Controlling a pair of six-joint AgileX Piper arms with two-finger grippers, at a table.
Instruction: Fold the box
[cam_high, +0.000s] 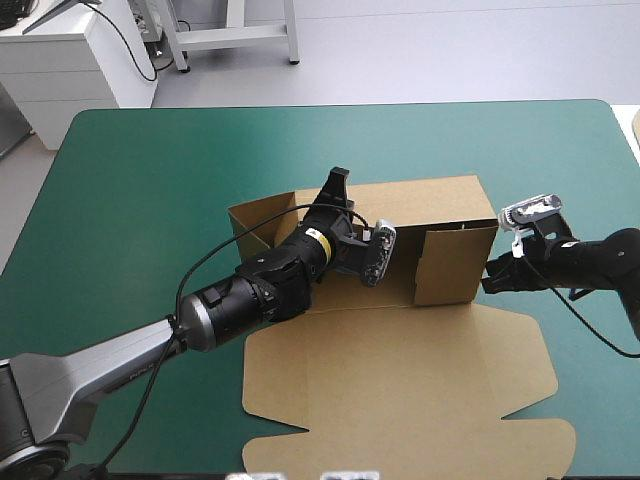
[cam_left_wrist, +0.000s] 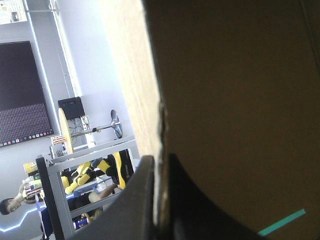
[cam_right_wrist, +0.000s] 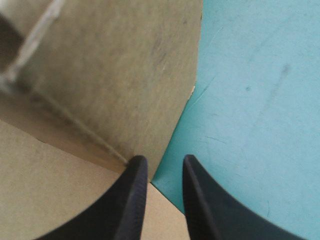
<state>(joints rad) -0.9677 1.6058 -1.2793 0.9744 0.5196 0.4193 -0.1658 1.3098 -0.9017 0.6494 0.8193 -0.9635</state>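
Box: the brown box (cam_high: 440, 215) sits in the middle of the teal-green surface (cam_high: 150, 200). It is half formed, with the far wall and the right-end wall (cam_high: 450, 265) raised. The lid (cam_high: 400, 370) lies flat toward the near edge.
Left end: the flap (cam_high: 255, 222) there splays outward and looks untucked.
Left tool: the left tool (cam_high: 337, 188) is at the left part of the far wall. In its wrist view the black fingers (cam_left_wrist: 145, 200) are all but together, with the board's edge pinched between them, so it is clamped on the box.
Right tool: the right tool (cam_high: 490, 278) is low, outside the near corner of the right-end wall. Its fingers stand a little apart and grip nothing. The wall's lower corner is just ahead of the gap, with the lid and bare surface beneath.
Step, as judged: the left tool steadies the far wall while the right readies a push or grip on the end wall.
Risk 1: a right-side push may slide the whole box, as only one thin edge is pinched.
Risk 2: the left grip may slip or crease the board if the wall is pulled.
Risk 3: the raised walls may spring flat on release, since nothing looks tucked.
Risk 4: the right tool may catch the lid's edge instead of the wall.
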